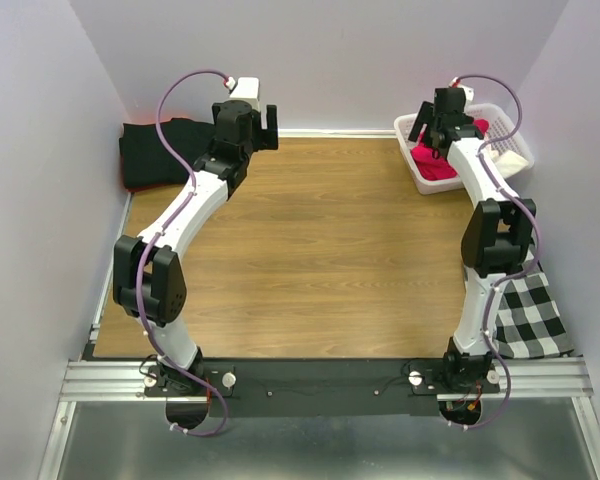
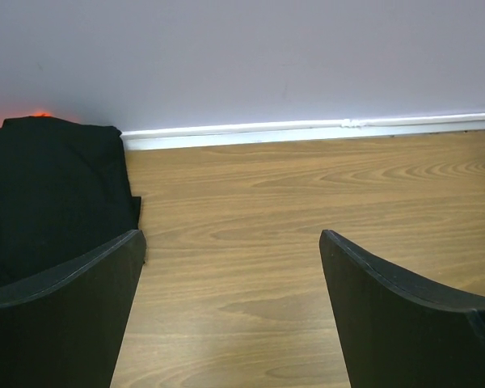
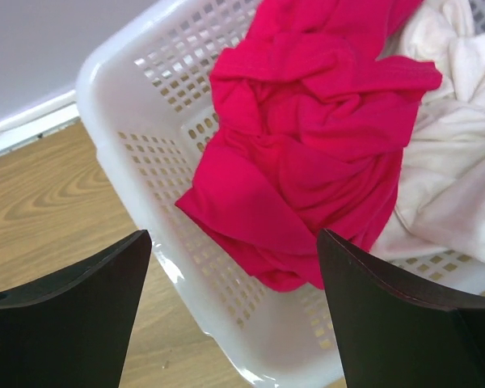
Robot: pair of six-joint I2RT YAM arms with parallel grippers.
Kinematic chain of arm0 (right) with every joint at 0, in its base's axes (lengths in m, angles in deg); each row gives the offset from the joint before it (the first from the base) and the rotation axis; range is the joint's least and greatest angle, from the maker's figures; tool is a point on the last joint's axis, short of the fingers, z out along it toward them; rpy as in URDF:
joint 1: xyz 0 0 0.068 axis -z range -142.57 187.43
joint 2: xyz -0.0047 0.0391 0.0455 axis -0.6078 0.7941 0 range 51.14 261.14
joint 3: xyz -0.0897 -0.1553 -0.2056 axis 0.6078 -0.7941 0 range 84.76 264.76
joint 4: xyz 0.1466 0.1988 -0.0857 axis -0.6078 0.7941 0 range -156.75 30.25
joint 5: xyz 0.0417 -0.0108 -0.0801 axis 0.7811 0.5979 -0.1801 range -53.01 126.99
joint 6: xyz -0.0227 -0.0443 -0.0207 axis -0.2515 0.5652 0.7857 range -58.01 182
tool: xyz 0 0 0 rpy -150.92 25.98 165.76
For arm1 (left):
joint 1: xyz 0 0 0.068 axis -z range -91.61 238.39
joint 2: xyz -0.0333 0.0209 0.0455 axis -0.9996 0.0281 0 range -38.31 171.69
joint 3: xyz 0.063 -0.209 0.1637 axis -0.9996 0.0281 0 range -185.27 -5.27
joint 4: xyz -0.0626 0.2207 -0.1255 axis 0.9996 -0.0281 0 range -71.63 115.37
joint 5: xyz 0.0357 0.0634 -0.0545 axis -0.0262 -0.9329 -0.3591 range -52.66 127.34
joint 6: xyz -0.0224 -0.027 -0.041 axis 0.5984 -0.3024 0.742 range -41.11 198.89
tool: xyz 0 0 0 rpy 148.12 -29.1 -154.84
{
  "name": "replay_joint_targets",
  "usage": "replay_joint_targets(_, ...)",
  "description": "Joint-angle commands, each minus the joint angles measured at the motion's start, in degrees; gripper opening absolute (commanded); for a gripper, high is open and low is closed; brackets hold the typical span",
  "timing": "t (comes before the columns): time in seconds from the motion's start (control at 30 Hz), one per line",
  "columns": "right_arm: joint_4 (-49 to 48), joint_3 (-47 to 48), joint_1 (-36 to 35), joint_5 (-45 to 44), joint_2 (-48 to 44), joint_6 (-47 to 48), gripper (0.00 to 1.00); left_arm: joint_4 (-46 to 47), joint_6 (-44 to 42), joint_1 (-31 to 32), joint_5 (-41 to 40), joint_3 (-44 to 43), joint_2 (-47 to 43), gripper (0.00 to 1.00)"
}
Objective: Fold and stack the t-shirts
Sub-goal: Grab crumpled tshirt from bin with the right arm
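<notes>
1. Red t-shirt (image 3: pixel 307 153): crumpled, unfolded, in the white lattice basket (image 3: pixel 121 105). Fills the basket's left part, and one bunched lobe lies inside the near rim.
2. Cream-white t-shirt (image 3: pixel 461 162): also crumpled, same basket, right of the red one and touching it. Red fabric overlaps its edge.
3. Black t-shirt (image 1: pixel 160 150): flat dark heap at the far-left corner of the table (image 1: pixel 330 250), against the back wall (image 2: pixel 242 56), well apart from the basket. Small orange-red patch (image 2: pixel 39 114) just behind its top edge; can't tell what it is, poss. cloth or light.
4. Right gripper (image 3: pixel 234 238): jaws wide apart, nothing between them. Poised above the basket's near-left rim and the red shirt's lower edge; no contact visible.
5. Left gripper (image 2: pixel 230 242): jaws spread, empty, above bare wood near the back wall. Black shirt lies just beside the left finger; contact not clear.
6. Basket: far-right corner of the table, set at an angle to the wall.
7. Black-and-white checked cloth (image 1: pixel 530 315): at the table's right edge, near the right arm's base.
</notes>
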Motion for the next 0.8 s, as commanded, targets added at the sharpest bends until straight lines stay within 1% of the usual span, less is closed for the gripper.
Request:
replay_joint_targets(0.0, 6.6, 6.3, 1.7, -1.9, 3.6, -3.4, 0.92, -0.5, -2.1, 0.2, -2.2, -2.0, 2.0, 0.98)
replay_joint_targets(0.1, 9.7, 8.3, 3.7, -0.2, 6.2, -6.9, 0.92, -1.5, -2.4, 0.2, -2.1, -3.2, 3.1, 0.98)
replay_joint_targets(0.13, 10.2, 8.2, 3.7, 1.9, 6.4, -9.3, 0.91, -1.6, -2.4, 0.2, -2.1, -3.4, 3.2, 0.98)
replay_joint_targets(0.17, 10.9, 7.7, 5.6, 2.2, 6.7, -10.3, 0.91, -1.7, -2.3, 0.2, -2.1, -3.4, 3.3, 0.98)
replay_joint_targets(0.2, 11.0, 6.7, 6.0, 2.2, 6.8, -10.9, 0.91, -1.8, -2.3, 0.2, -2.0, -3.4, 3.4, 0.98)
replay_joint_targets(0.43, 11.3, 5.6, 8.2, 5.1, 10.1, -12.4, 0.91, -2.0, -2.4, 0.1, -2.1, -3.9, 4.2, 0.98)
replay_joint_targets(0.53, 11.3, 7.1, 8.5, 6.9, 12.7, -12.0, 0.88, -2.1, -2.4, 0.1, -2.1, -4.5, 4.6, 0.98)
replay_joint_targets(0.67, 11.3, 10.0, 8.6, 8.7, 15.4, -11.9, 0.78, -2.6, -2.5, 0.1, -2.4, -5.3, 5.3, 0.98)
replay_joint_targets(0.7, 11.3, 10.3, 8.6, 9.0, 15.8, -11.9, 0.72, -2.6, -2.5, 0.1, -2.4, -5.5, 5.4, 0.98)
replay_joint_targets(0.77, 11.3, 10.4, 8.6, 9.2, 16.0, -12.4, 0.64, -2.7, -2.6, 0.1, -2.8, -5.6, 5.5, 0.98)
